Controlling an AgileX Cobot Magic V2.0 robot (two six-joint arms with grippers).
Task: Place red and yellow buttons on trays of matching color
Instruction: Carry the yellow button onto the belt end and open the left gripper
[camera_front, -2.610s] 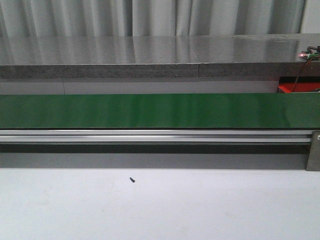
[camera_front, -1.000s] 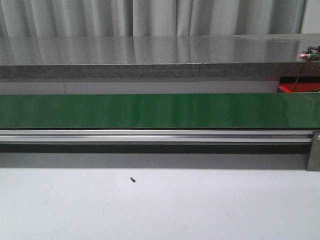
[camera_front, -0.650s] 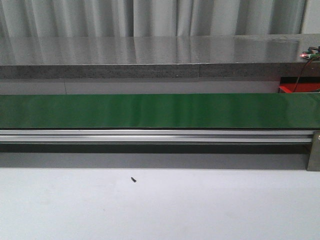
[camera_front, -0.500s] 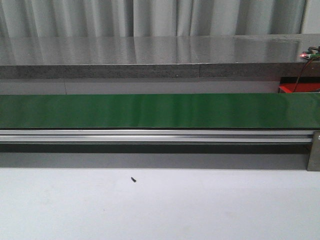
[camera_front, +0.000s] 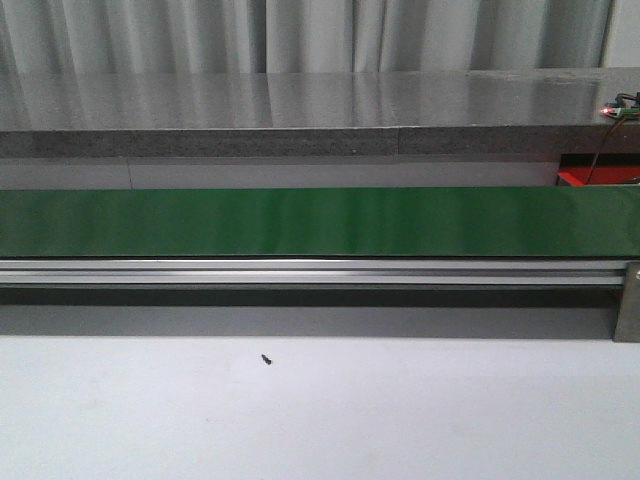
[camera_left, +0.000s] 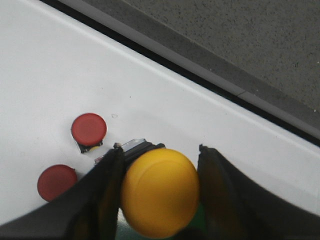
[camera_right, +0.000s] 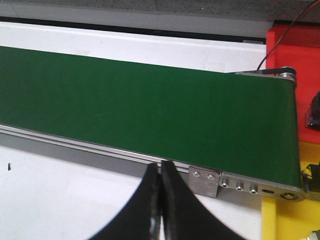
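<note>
belt (camera_front: 320, 221): green, spans the table's far side
rail (camera_front: 300, 272): along belt's near edge
screw (camera_front: 266, 359): on table (camera_front: 320, 420)

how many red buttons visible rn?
2, both in the left wrist view on the white table: one red button beside the left hand, which grips the yellow button, and another just past it. More may be hidden.

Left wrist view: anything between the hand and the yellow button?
Nothing visible. The left hand has its fingers on both sides of the round yellow button, seemingly gripping it. Two round red buttons sit apart on the white table.
</note>
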